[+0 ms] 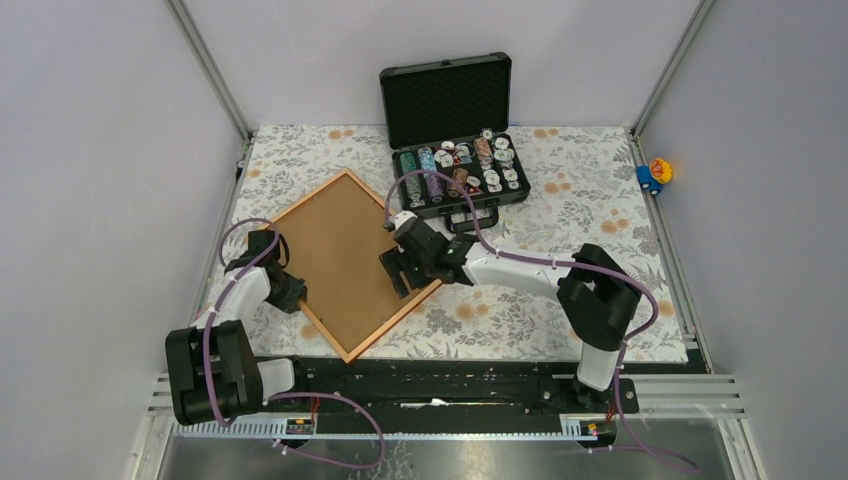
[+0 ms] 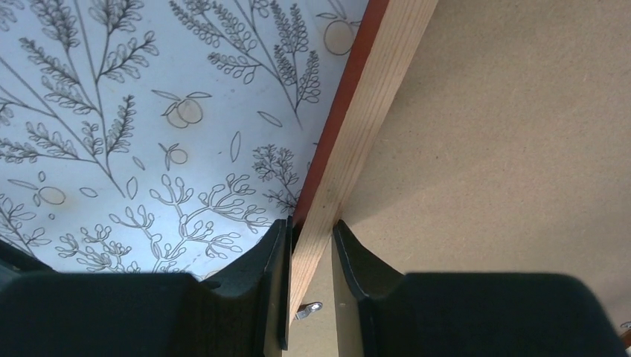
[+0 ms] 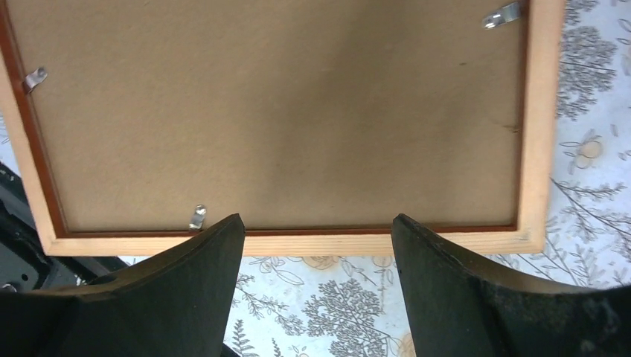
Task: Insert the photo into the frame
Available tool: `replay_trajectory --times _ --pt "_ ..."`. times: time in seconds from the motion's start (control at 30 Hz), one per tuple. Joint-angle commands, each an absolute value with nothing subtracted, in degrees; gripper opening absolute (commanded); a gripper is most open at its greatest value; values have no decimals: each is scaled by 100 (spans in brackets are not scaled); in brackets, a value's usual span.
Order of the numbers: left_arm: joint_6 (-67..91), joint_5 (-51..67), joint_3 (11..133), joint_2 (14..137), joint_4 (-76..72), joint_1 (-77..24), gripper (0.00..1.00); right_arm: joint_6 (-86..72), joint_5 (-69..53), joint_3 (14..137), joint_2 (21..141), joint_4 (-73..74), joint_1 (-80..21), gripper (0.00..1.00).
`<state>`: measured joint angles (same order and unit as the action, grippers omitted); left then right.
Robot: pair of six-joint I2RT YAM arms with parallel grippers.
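— See the thin rectangular orange-brown wooden picture frame (image 1: 326, 333)?
— Yes. Lies flat, back up, left of centre in the top view, turned like a diamond on the white floral tablecloth (image 1: 560, 190). Holds a plain brown cardboard backing board (image 1: 345, 250) inside its rails, with small silver metal clips (image 3: 197, 216) along the inner edge.
— And the left gripper (image 2: 311, 227)?
— Sits at the frame's left-hand rail, lower left of the top view. Straddles that pale wooden rail in the wrist view, nearly closed, one black finger (image 2: 260, 268) pressed to the outer side and the other to the inner side, pinching the frame.
— And the right gripper (image 3: 316, 219)?
— Hangs over the frame's right-hand edge, at the centre of the top view. Stands wide open, fingers well apart, gripping nothing. Shows rail and board between the fingertips in the wrist view.
— Anything else worth noting?
— At upper centre, beyond the frame: an open black hard case (image 1: 450, 100) with rows of chips inside
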<state>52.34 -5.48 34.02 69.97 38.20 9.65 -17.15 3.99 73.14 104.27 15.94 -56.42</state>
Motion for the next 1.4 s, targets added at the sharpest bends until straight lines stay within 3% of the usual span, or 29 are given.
replay_trajectory --times 0.0,0.03,0.2,0.27,0.37,0.5,0.6,0.7,1.1,1.37 --pt "5262 -484 3262 7555 3236 1070 6 -1566 308 6934 10120 1026 -5842 80" --pt "5216 -446 3276 7611 3224 1094 0 -1500 213 6746 10007 784 -5866 81" --pt "4809 -383 3692 7609 3550 1138 0 -929 -204 5996 9617 -250 -5986 82" --pt "4654 -408 3911 7466 3773 1136 0 -349 -345 5567 9416 -863 -6249 90" --pt "4530 -427 4230 7223 4141 1134 0 768 -338 4571 9047 -2498 -6702 94" --pt "4521 -337 4441 6871 4360 1133 0 1382 -785 4197 9110 -3499 -6784 99" --pt "4517 -237 4493 6749 4468 1135 0 2592 -1097 3366 9166 -5135 -7029 100" --pt "4509 -91 4607 6676 4593 1131 0 3634 -1327 3138 9329 -5514 -7285 100" --pt "4313 -168 5183 6507 4925 1134 0 5804 561 3359 10836 -7463 -8034 100" --pt "4298 -115 5295 6503 4981 1134 0 6413 1578 3850 11852 -8956 -8129 98"
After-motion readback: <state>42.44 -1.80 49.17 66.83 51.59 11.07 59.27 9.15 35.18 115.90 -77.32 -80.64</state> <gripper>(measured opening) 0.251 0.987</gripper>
